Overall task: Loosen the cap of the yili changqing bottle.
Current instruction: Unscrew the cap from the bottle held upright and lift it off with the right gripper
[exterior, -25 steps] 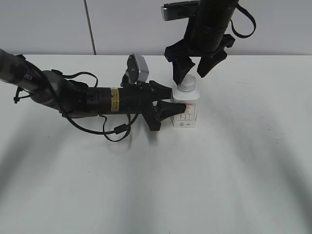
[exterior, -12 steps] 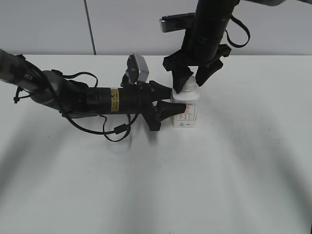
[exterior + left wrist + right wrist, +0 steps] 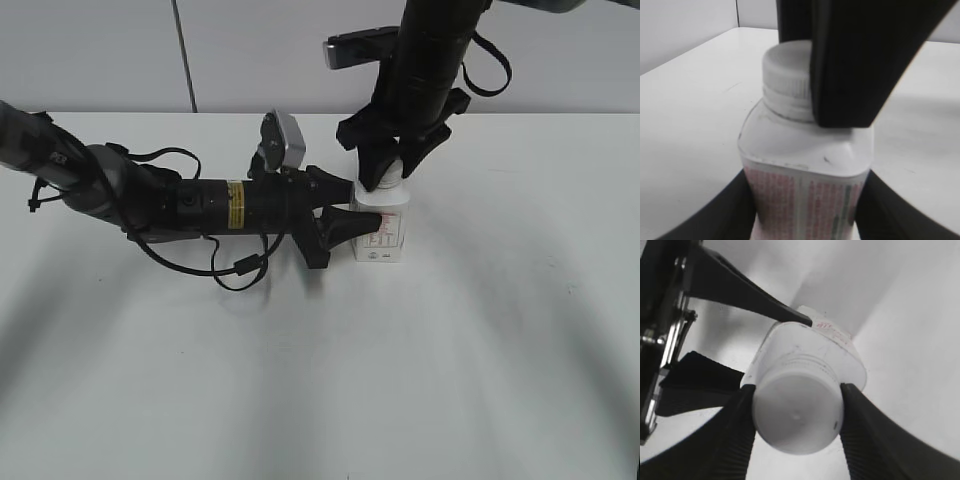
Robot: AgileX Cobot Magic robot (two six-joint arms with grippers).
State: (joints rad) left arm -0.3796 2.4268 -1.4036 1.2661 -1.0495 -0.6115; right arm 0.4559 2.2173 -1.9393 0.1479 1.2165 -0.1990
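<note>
The yili changqing bottle (image 3: 380,230) stands upright on the white table, white with red print on its label; it also shows in the left wrist view (image 3: 805,185) and the right wrist view (image 3: 840,347). My left gripper (image 3: 352,212) reaches in from the left and is shut on the bottle's body. My right gripper (image 3: 388,175) comes down from above and is shut on the white ribbed cap (image 3: 797,415), one finger on each side. The cap (image 3: 785,75) is partly hidden behind a right finger in the left wrist view.
The white table (image 3: 420,360) stretches around the bottle, with a grey wall behind it. The left arm (image 3: 180,205) and its cables lie low across the left half of the table.
My right gripper has come down from just above the cap and closed its fingers around it. The left gripper and bottle have not moved.
</note>
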